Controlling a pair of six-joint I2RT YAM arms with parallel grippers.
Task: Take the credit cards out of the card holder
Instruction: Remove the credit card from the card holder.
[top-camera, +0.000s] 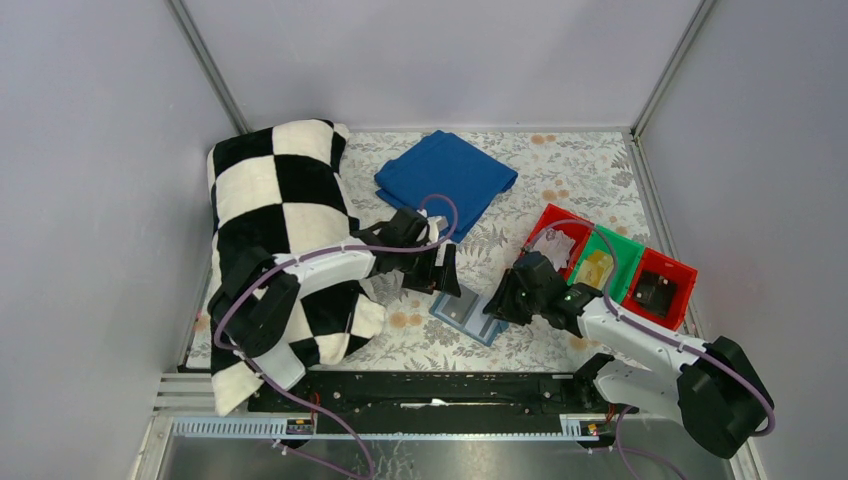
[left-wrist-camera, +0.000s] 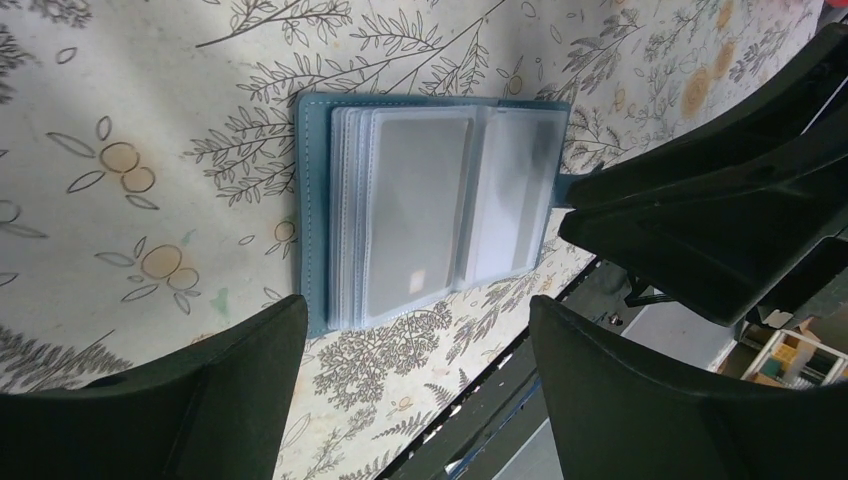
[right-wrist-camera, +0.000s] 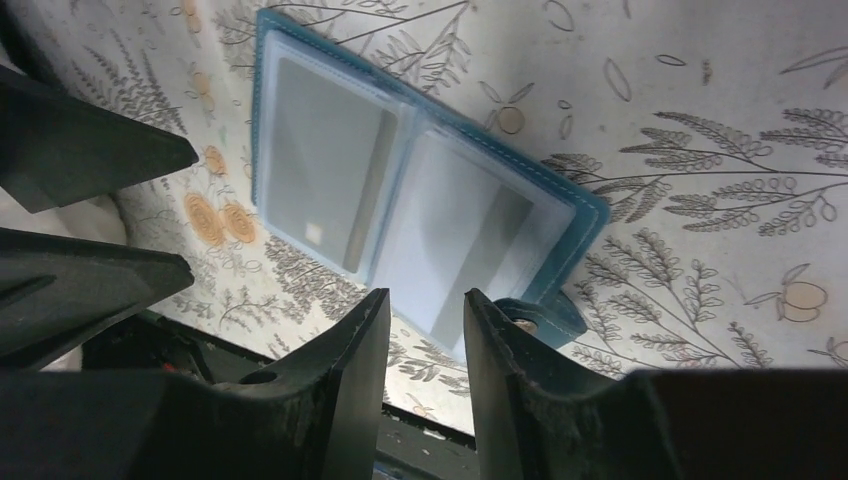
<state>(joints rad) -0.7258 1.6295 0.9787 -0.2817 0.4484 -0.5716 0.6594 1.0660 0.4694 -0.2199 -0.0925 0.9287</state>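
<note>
Our left end effector (top-camera: 446, 275) hovers wide open and empty at 11 o'clock of the card holder (top-camera: 468, 314), which lies open on the floral worktop (top-camera: 560, 180) toward 6 o'clock. The right end effector (right-wrist-camera: 425, 300), jaws narrowly apart, hovers just above its edge, not touching it. Grey credit cards (left-wrist-camera: 415, 215) sit in the sleeves.

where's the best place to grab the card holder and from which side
Probably the small closure tab jutting from the card holder's edge, approached low from the right arm's side. The holder lies open and flat on the table, so its covers offer no raised edge; the tab alone sticks out.
</note>
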